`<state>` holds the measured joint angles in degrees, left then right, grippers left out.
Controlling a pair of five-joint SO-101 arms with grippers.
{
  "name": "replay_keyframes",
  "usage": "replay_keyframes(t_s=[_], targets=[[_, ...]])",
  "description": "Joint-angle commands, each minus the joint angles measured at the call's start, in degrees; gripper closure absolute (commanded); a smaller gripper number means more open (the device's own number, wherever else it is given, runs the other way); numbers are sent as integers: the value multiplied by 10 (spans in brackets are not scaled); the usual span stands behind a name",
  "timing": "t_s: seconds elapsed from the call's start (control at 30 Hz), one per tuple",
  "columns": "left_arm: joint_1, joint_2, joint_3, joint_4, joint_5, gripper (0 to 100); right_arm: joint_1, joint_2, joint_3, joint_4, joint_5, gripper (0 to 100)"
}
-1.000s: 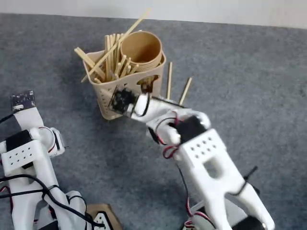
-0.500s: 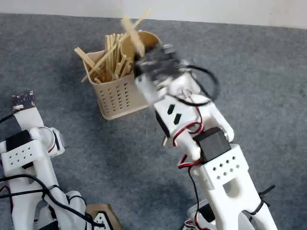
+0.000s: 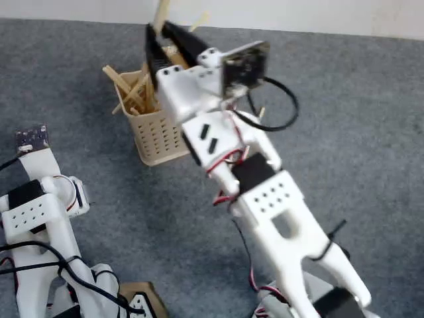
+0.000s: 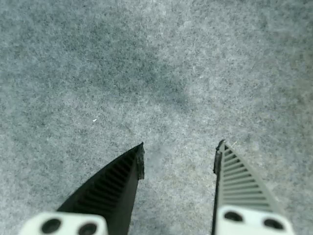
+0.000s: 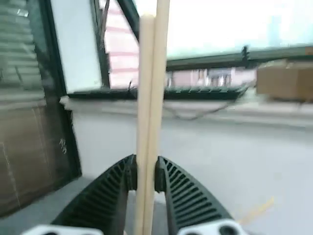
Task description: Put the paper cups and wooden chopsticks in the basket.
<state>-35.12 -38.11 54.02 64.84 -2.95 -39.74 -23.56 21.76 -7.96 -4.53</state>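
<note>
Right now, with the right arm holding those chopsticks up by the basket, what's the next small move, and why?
Probably open the right gripper. It is shut on a pair of chopsticks held upright, and in the high view it sits above the basket's rim, so the sticks can be released from up here.

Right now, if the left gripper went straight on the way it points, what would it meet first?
The grey carpet: the open left gripper points at a bare patch of it, with nothing between; how far off is unclear.
</note>
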Motion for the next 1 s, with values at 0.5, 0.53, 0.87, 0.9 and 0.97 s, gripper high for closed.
replay_keyframes(t_s=[0.5,0.53,0.87,0.9,0.97], targets=[[-2,-18,-2,-6,-4,747,-55,-3,-22,111,120,914],[-2,-18,-2,-6,-4,747,-54,-4,-24,111,120,914],[-1,-18,-2,-6,-4,747,72,-3,-153,501,32,914],[-1,-18,-2,-6,-4,747,91,-1,-179,545,-1,914],[-1,-18,-2,-6,-4,747,126,3,-219,622,-47,913]])
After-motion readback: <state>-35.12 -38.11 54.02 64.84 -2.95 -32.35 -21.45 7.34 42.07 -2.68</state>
